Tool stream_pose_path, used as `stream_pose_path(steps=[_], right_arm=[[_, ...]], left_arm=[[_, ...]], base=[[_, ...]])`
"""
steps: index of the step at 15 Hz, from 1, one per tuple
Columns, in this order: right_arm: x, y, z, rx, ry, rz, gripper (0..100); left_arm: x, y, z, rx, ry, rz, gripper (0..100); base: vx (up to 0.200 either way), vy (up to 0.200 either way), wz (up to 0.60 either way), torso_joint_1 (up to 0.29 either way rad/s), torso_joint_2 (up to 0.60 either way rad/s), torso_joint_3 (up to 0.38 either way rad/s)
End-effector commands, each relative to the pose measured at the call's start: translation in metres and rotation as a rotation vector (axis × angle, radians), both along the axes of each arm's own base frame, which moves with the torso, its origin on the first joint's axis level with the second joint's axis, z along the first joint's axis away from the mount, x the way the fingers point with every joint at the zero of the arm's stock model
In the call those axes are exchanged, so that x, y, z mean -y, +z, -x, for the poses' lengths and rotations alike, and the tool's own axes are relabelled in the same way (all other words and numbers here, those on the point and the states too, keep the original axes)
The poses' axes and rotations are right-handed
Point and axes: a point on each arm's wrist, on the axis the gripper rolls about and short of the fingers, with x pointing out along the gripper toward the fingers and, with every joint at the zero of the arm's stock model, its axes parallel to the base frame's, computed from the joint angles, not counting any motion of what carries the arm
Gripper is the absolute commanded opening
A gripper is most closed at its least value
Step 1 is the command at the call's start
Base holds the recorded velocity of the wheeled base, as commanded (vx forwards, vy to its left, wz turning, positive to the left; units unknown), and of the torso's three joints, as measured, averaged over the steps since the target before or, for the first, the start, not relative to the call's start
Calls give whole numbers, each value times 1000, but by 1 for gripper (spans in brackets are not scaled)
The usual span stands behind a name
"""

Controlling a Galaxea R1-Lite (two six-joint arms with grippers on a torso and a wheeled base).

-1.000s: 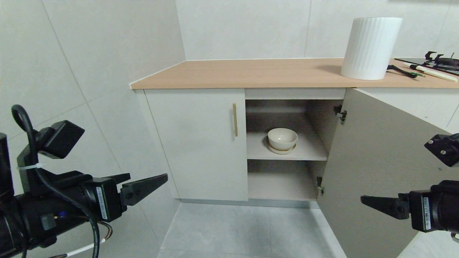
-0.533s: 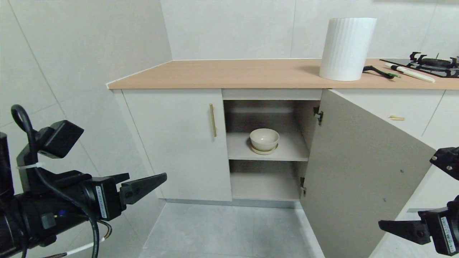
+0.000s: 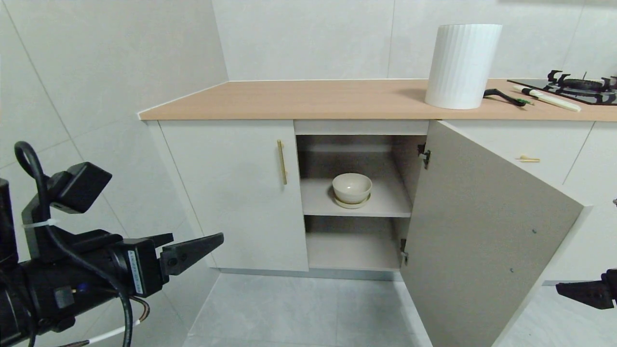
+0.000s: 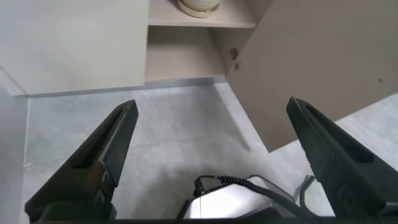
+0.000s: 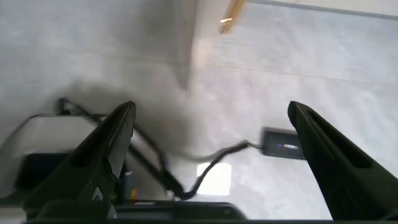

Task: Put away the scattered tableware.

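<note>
Two doors front the pale cabinet (image 3: 231,193): one is shut, and the other, the open door (image 3: 482,231), is swung wide toward the robot's right. Across the cabinet's top runs a wooden countertop (image 3: 313,99), where a white ribbed canister (image 3: 462,65) stands above the open side. Low in front of the cabinet's shut door, the left gripper (image 3: 193,250) hangs over the tiled floor. The head camera catches it side-on, while the left wrist camera makes plain that its fingers are spread wide and empty. Past the open door's outer edge, the right gripper (image 3: 578,293) reads from the head camera as a dark tip, but its own wrist camera shows the fingers likewise parted, with nothing between them. On the cabinet's upper shelf a cream bowl (image 3: 352,187) sits upright on a matching saucer (image 3: 352,204). The left wrist camera cuts both off at its frame edge.
</note>
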Motion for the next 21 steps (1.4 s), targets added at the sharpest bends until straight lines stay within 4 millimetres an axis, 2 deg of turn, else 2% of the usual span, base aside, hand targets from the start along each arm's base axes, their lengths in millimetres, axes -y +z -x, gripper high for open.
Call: stream_pose_path(steps=[1, 4, 6, 8, 12, 18, 21], right_arm=[[12, 0, -3, -3, -70, 28, 100], [29, -1, -17, 24, -174, 49, 100], [31, 0, -20, 34, -192, 49, 100], [36, -1, -31, 61, -225, 43, 100], [50, -16, -65, 86, -312, 21, 100], [49, -29, -86, 116, -339, -37, 100], [34, -32, -87, 106, -298, -77, 100]], left_arm=[[0, 0, 0, -1, -1, 0, 100], [0, 0, 0, -1, -1, 0, 100], [0, 0, 0, -1, -1, 0, 100], [0, -1, 0, -3, -1, -1, 100], [0, -1, 0, -3, -1, -1, 100], [0, -1, 0, -3, -2, 0, 100], [0, -1, 0, -4, -2, -1, 100]], base=[[0, 0, 0, 0, 0, 0], [0, 0, 0, 0, 0, 0], [0, 0, 0, 0, 0, 0], [0, 0, 0, 0, 0, 0], [0, 0, 0, 0, 0, 0], [0, 0, 0, 0, 0, 0], [0, 0, 0, 0, 0, 0]])
